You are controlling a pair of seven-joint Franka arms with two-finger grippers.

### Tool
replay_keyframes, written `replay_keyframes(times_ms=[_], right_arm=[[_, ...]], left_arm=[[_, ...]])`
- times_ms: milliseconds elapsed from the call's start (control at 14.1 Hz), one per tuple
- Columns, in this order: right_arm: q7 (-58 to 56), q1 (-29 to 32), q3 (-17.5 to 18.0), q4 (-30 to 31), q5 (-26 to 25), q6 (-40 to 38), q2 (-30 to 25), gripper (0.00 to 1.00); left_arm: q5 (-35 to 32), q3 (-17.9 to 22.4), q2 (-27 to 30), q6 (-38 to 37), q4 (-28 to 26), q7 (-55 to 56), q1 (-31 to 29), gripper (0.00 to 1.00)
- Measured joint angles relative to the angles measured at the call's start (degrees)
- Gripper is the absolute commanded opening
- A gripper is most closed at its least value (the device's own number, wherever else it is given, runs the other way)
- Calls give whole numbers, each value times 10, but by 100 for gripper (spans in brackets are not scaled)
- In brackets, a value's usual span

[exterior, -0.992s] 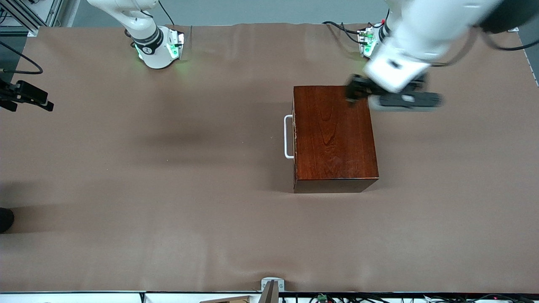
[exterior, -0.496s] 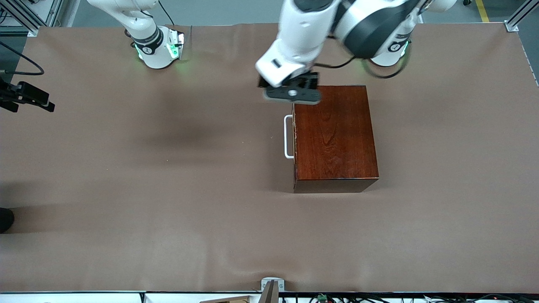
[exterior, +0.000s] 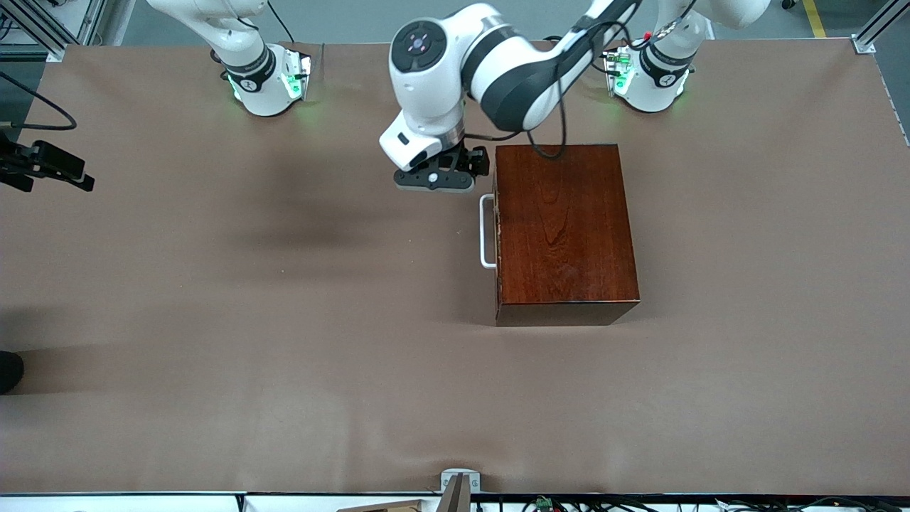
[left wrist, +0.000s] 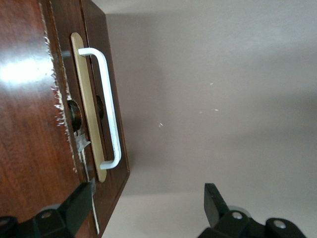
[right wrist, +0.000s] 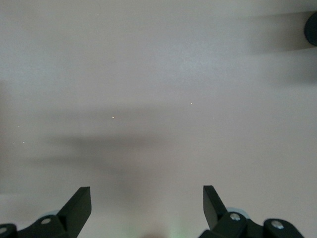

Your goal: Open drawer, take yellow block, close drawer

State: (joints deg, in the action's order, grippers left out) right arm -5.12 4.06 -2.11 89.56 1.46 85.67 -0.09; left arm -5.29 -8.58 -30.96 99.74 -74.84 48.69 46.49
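Note:
The dark reddish-brown wooden box (exterior: 565, 227) stands mid-table. Its drawer is pushed in; only the drawer front with the white loop handle (exterior: 486, 231) shows, facing the right arm's end of the table. My left gripper (exterior: 448, 165) is open and empty, hanging over the table by the box's corner nearest the robots' bases. In the left wrist view the gripper (left wrist: 148, 198) has one finger (left wrist: 79, 203) by the box (left wrist: 29, 124), close to the handle (left wrist: 109, 109). The yellow block is hidden. My right gripper (right wrist: 147, 198) is open and empty over bare table.
The brown table cover (exterior: 284, 320) spreads wide around the box. The black device on a cable (exterior: 46, 163) is my right gripper, hanging high above the table at the right arm's end. A dark round thing (right wrist: 312, 27) shows at the edge of the right wrist view.
My left arm has swung from over the box's corner at the left arm's end, across the box's top, to the handle side, and has come lower. The drawer has stayed shut.

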Motion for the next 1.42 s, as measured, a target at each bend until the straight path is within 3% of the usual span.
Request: replay_keyframes(times_ms=[212,496,1416], right_arm=[[0,-2,0,0,0,1,2,100],[0,-5,1,0,0,5,4,100],[0,-20,1,2,0,13,11,100]], left_arm=[[-11,40,-29,0,0,0,30,100],[-41,45,-58,7,1,-2,30,100],[-52,65,-95,54,4,-7,30,100]])
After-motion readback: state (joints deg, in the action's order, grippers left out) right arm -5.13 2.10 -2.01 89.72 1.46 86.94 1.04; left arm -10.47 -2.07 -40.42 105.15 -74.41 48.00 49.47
